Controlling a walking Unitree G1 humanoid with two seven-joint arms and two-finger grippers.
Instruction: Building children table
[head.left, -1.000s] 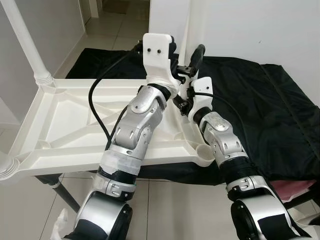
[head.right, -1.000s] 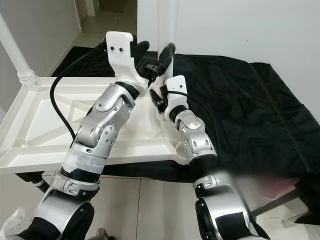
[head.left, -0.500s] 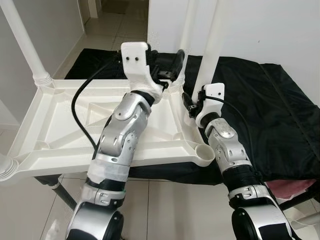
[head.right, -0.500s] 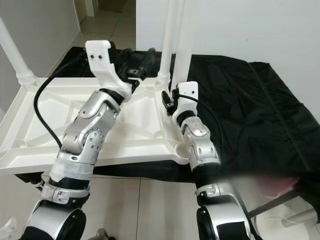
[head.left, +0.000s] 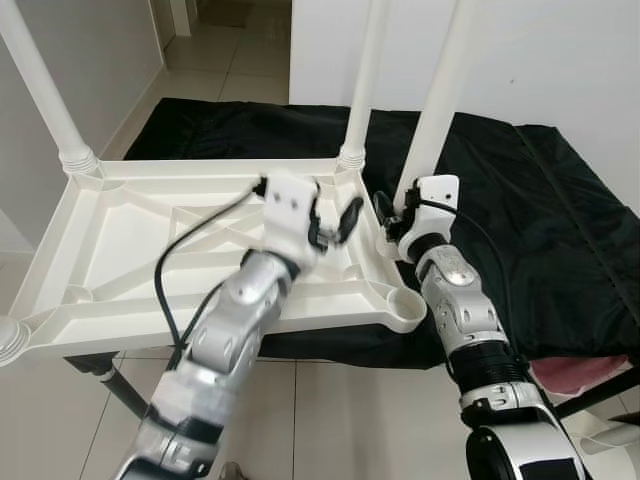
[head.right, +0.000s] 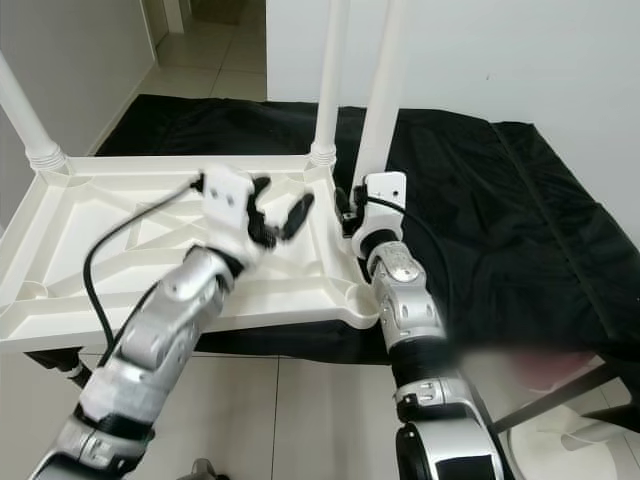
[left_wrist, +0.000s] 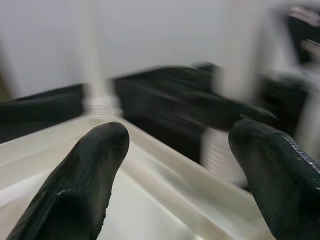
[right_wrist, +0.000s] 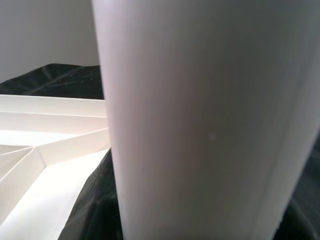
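The right gripper (head.left: 392, 216) is closed around a white table leg (head.left: 441, 95) near its lower end, holding it upright just beside the right edge of the upturned white tabletop (head.left: 120, 250); in the right wrist view that leg (right_wrist: 210, 120) stands very close to the camera, with the ribbed underside of the tabletop (right_wrist: 45, 150) and black cloth (right_wrist: 65, 80) behind it. The left gripper (head.left: 335, 222) hangs over the right part of the tabletop's underside with its two black fingers (left_wrist: 80, 185) spread wide and nothing between them; it is blurred in the head views, and its wrist view is blurred too, showing the tabletop's rim and a screwed-in leg base beyond the fingers. The tabletop lies upside down, its ribs and corner sockets facing up, resting partly on a surface covered with black cloth (head.left: 540, 200). A second leg (head.left: 364, 75) stands in the far right corner socket, just behind the held one, and a third leg (head.left: 40, 90) rises from the far left corner. The near right corner socket (head.left: 408, 308) is open, just beside the right forearm. Pale floor tiles (head.left: 330, 420) lie below.
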